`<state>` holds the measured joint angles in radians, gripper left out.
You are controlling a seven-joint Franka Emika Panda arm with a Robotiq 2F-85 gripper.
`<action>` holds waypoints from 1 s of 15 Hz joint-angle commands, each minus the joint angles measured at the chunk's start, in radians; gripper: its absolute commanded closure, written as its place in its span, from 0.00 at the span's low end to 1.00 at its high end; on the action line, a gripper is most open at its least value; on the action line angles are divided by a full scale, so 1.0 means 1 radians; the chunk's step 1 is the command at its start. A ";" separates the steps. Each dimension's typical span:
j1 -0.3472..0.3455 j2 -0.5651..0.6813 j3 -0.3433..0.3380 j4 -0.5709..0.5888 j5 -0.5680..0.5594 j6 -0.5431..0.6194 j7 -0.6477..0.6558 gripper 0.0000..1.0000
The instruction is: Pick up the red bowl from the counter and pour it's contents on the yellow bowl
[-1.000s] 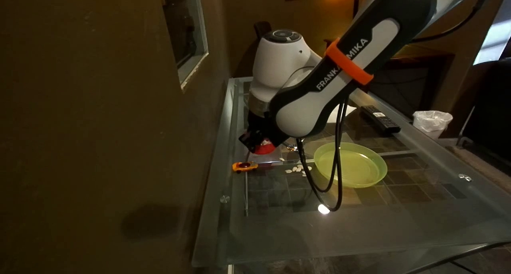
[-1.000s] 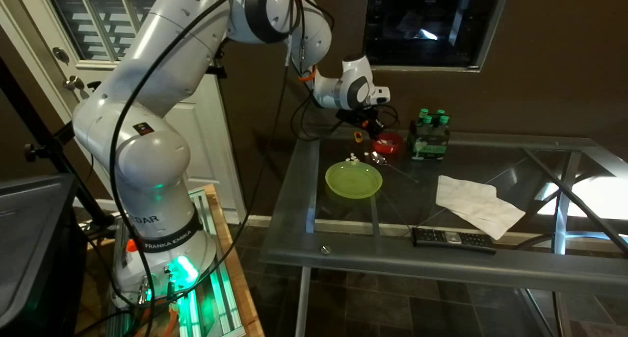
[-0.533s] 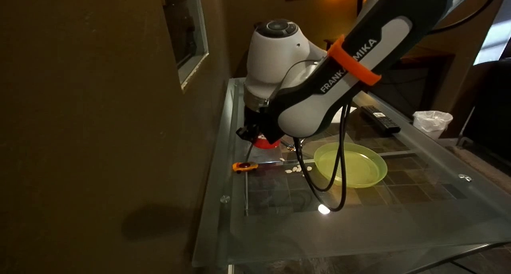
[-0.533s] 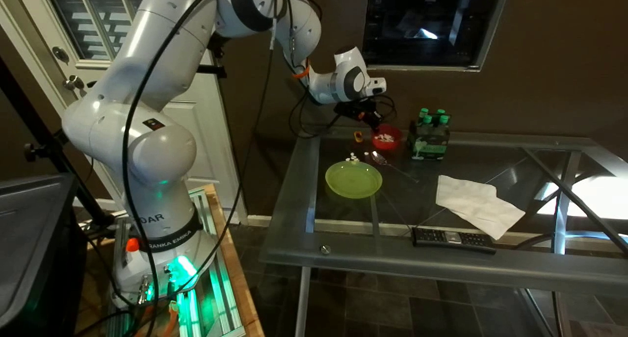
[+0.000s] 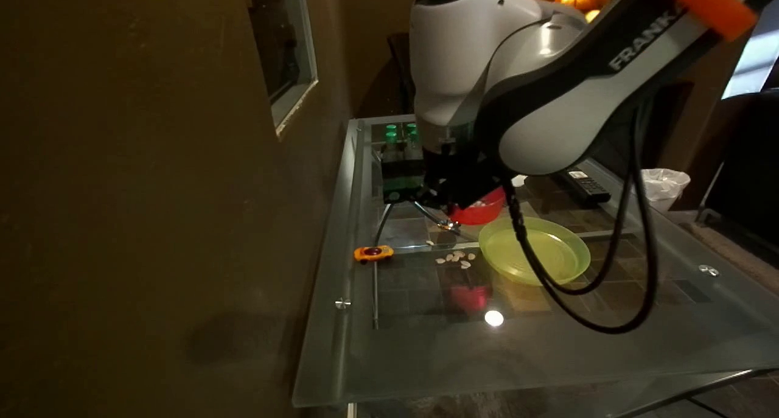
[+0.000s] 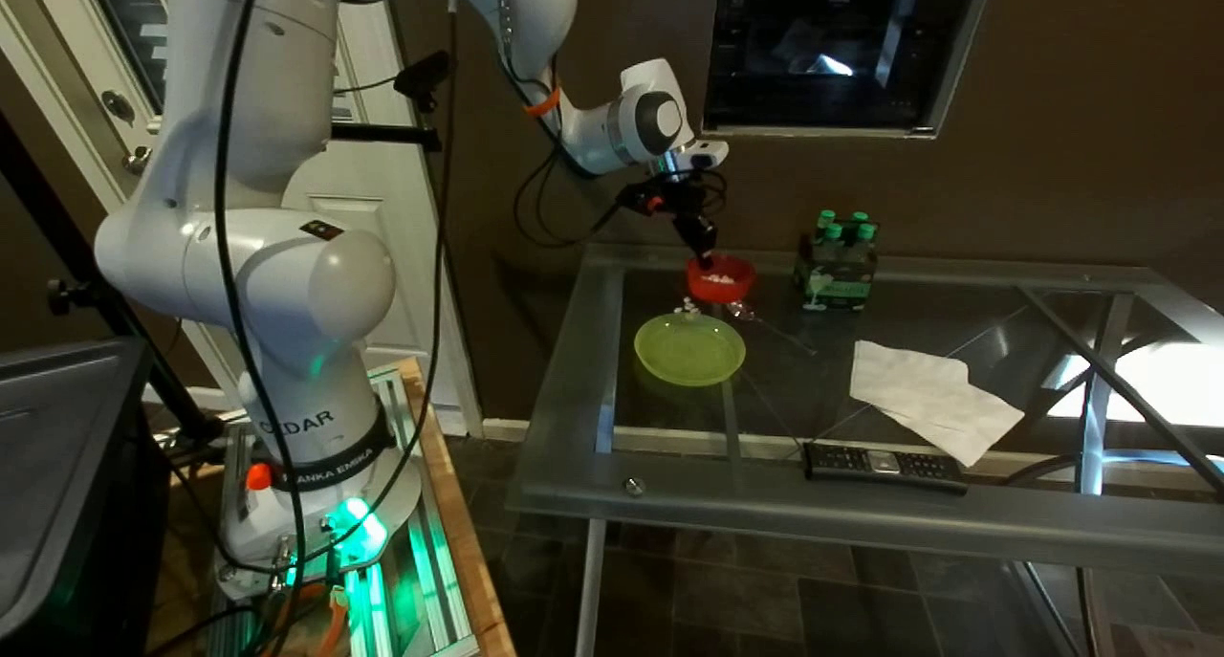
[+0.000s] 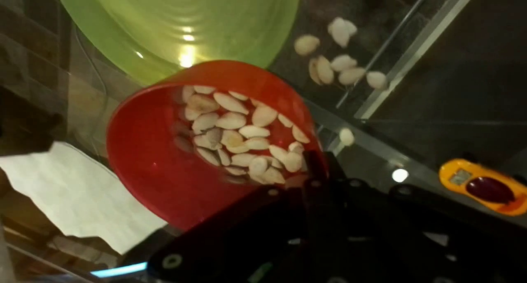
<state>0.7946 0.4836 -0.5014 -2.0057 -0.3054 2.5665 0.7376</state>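
We observe the gripper [image 7: 324, 163] clamped on the wall of the red bowl [image 7: 160, 159], held above the counter [image 6: 727, 494] near the yellow bowl [image 6: 689, 353], with pale contents [image 7: 231, 120] inside; loose kernels [image 7: 351, 76] lie just beside the yellow bowl.

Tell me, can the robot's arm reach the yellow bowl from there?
Likely yes: the gripper holds the red bowl near the yellow bowl, with nothing tall visible between them.
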 commanded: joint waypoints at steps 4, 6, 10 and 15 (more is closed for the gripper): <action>-0.003 -0.388 -0.051 -0.380 0.026 -0.023 -0.053 0.99; -0.030 -0.489 -0.057 -0.475 0.088 0.023 -0.158 0.99; -0.274 -0.663 0.135 -0.570 0.242 -0.041 -0.385 0.99; -0.220 -0.718 0.020 -0.541 0.591 -0.171 -0.739 0.99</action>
<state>0.5418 -0.1814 -0.4228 -2.5477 0.1223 2.4840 0.1742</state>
